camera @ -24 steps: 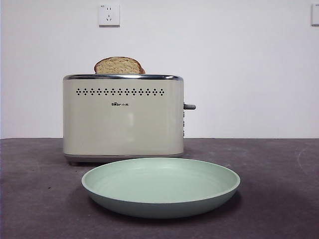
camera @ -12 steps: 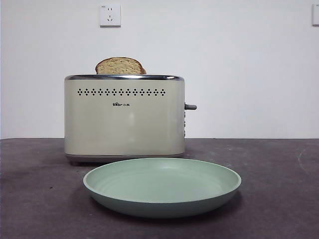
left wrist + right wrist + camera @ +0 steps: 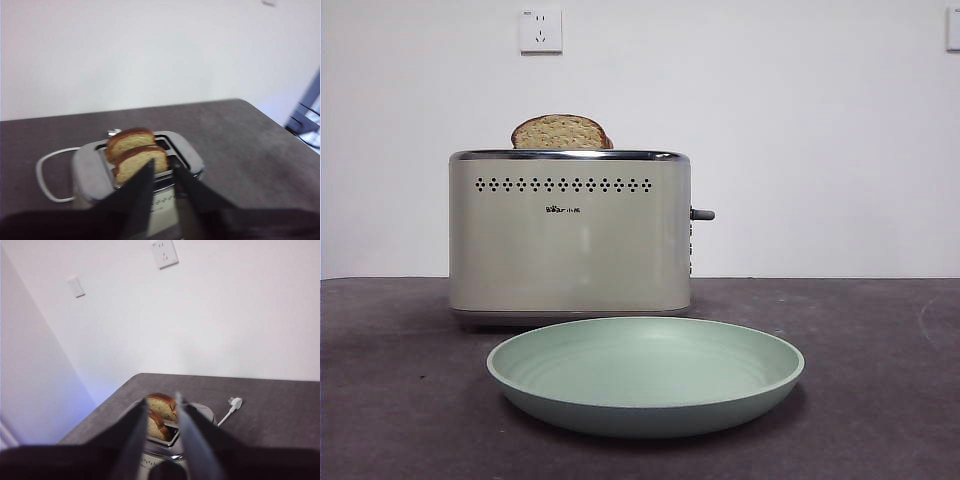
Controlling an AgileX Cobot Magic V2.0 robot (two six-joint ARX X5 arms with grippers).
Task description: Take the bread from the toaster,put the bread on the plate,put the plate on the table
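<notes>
Inspection finds the task at its first step, with nothing yet lifted. The toaster [image 3: 569,235] stands on the tabletop [image 3: 880,380], and the bread [image 3: 560,132] sits in its slot with only the domed top above the chrome rim; both wrist views show a second slice [image 3: 131,142] in the slot beside it. The plate [image 3: 645,375] rests on the tabletop just in front of the toaster and carries nothing. No arm appears in the front view. The left gripper [image 3: 162,167] hangs above the toaster, its jaws apart with a narrow gap, aimed close to the nearer slice but not touching it. The right gripper [image 3: 160,405] is likewise held high over the toaster, jaws apart, with both slices seen in the gap between them. Which arm is to make the pick cannot be determined. In the inspector's judgement, the next move calls for one gripper to descend straight over the slot, jaws set either side of the chosen slice's flat faces, and to close without pinching the neighbouring slice or striking the rim. A power cord [image 3: 228,412] lies behind the toaster, clear of the work.
</notes>
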